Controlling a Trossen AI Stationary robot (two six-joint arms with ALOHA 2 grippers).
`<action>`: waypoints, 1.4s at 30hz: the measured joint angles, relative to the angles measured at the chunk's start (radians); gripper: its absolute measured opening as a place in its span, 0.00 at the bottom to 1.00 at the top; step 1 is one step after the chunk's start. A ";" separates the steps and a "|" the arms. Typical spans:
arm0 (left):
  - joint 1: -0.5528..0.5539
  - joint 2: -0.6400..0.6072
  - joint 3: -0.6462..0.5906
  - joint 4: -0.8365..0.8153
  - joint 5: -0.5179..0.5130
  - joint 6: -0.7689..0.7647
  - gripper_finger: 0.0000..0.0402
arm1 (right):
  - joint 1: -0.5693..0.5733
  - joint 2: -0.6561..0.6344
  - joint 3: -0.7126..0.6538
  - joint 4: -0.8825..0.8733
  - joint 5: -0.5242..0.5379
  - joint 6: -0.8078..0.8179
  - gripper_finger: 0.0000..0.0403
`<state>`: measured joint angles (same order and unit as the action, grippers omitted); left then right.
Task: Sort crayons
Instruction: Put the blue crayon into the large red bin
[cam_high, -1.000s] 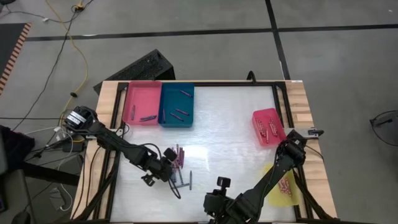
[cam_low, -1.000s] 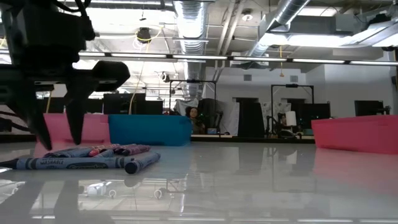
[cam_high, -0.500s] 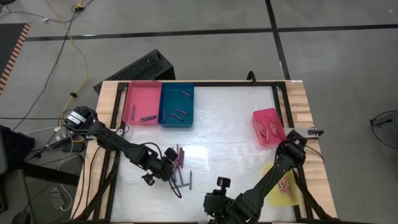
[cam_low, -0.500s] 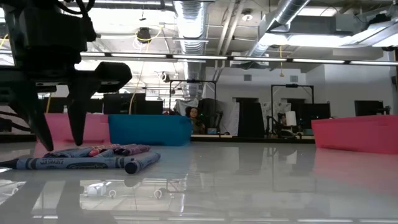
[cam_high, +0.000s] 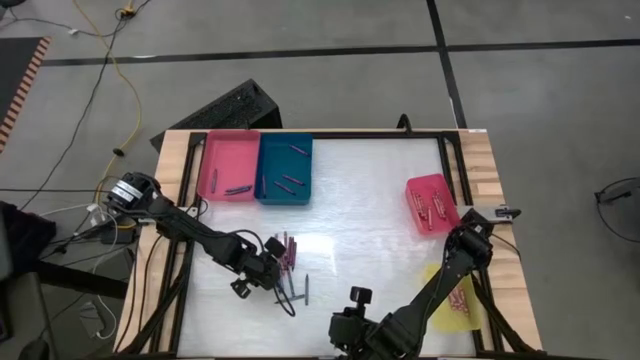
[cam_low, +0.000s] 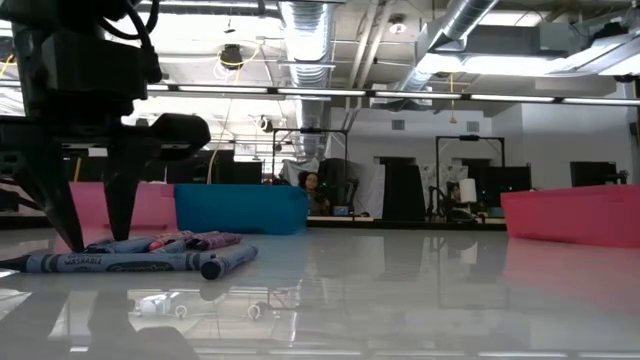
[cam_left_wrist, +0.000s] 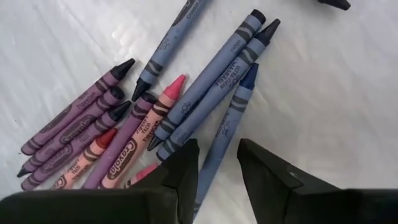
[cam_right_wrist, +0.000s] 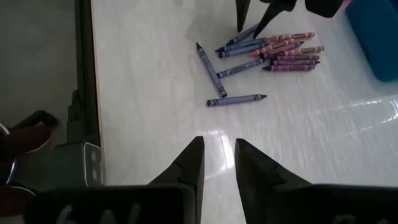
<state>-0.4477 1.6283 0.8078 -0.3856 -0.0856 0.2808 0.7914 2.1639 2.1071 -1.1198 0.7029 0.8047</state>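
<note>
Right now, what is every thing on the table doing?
Left gripper: jaws open, over a blue crayon.
Right gripper: jaws open, holding nothing.
Crayon pile: lying flat on the table.
Pink tray: holds a few crayons.
Blue tray: holds a few crayons.

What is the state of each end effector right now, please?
Left end effector: open, empty, fingers straddling a grey-blue crayon in the crayon pile.
Right end effector: open, empty, waiting near the table's front edge.
</note>
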 joint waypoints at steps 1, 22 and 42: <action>0.000 0.000 -0.001 -0.009 0.000 -0.008 0.26 | 0.000 0.000 0.000 0.000 0.000 0.000 0.21; -0.033 -0.085 -0.008 -0.004 -0.098 -0.350 0.01 | 0.002 0.000 0.000 0.023 0.108 0.063 0.21; -0.305 -0.493 -0.005 0.329 -0.606 -0.342 0.01 | -0.069 0.000 0.000 0.072 0.555 0.061 0.21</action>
<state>-0.7524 1.1349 0.8028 -0.0562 -0.6921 -0.0617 0.7221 2.1643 2.1075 -1.0482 1.2575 0.8658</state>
